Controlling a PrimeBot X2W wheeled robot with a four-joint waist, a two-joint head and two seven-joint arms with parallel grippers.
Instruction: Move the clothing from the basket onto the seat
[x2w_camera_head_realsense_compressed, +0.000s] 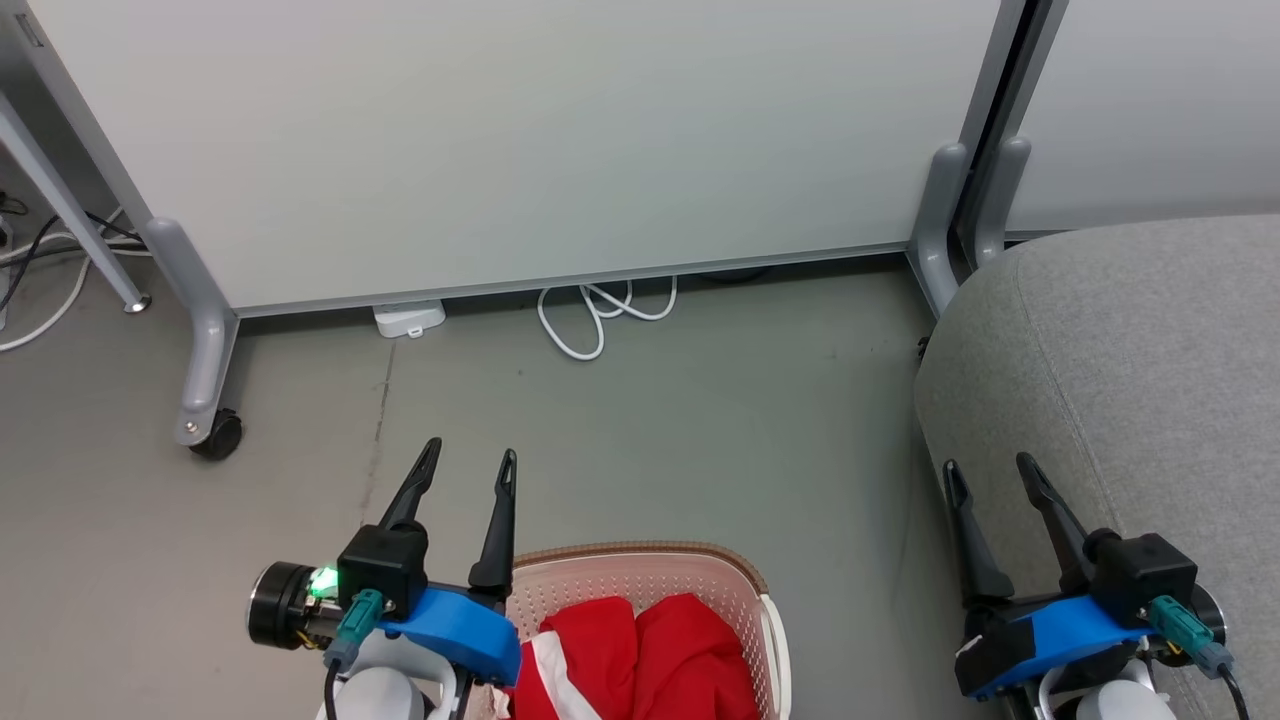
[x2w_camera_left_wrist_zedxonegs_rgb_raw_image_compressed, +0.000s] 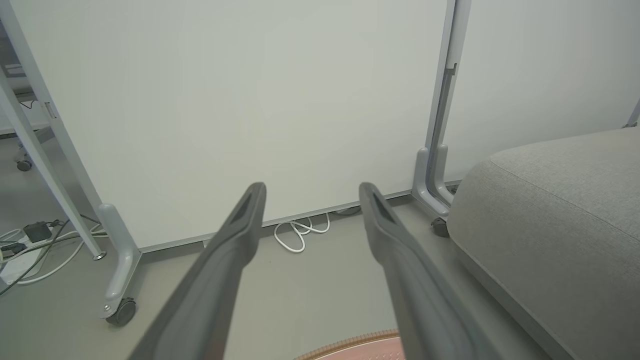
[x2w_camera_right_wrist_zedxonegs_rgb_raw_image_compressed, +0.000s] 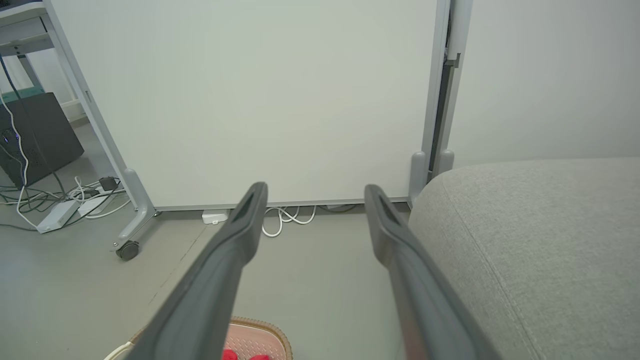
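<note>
A large white partition panel (x2w_camera_head_realsense_compressed: 520, 150) stands upright on the grey floor (x2w_camera_head_realsense_compressed: 650, 430). Its left grey support leg (x2w_camera_head_realsense_compressed: 205, 340) ends in a black caster (x2w_camera_head_realsense_compressed: 218, 435). A right leg (x2w_camera_head_realsense_compressed: 935, 230) stands at the panel's right edge. Under the panel's bottom edge lie a looped white cable (x2w_camera_head_realsense_compressed: 600, 315) and, to its left, a small white box (x2w_camera_head_realsense_compressed: 408, 319). A second white panel (x2w_camera_head_realsense_compressed: 1150, 110) adjoins on the right. Left of the partition panel are loose cables (x2w_camera_head_realsense_compressed: 40, 270), a white power strip (x2w_camera_right_wrist_zedxonegs_rgb_raw_image_compressed: 57, 215) and a dark case (x2w_camera_right_wrist_zedxonegs_rgb_raw_image_compressed: 35, 130).

The clothing (x2w_camera_head_realsense_compressed: 690, 655) is soft cloth, the basket (x2w_camera_head_realsense_compressed: 640, 578) smooth perforated plastic — the seat (x2w_camera_head_realsense_compressed: 1150, 350) matt, coarse-woven fabric.
</note>
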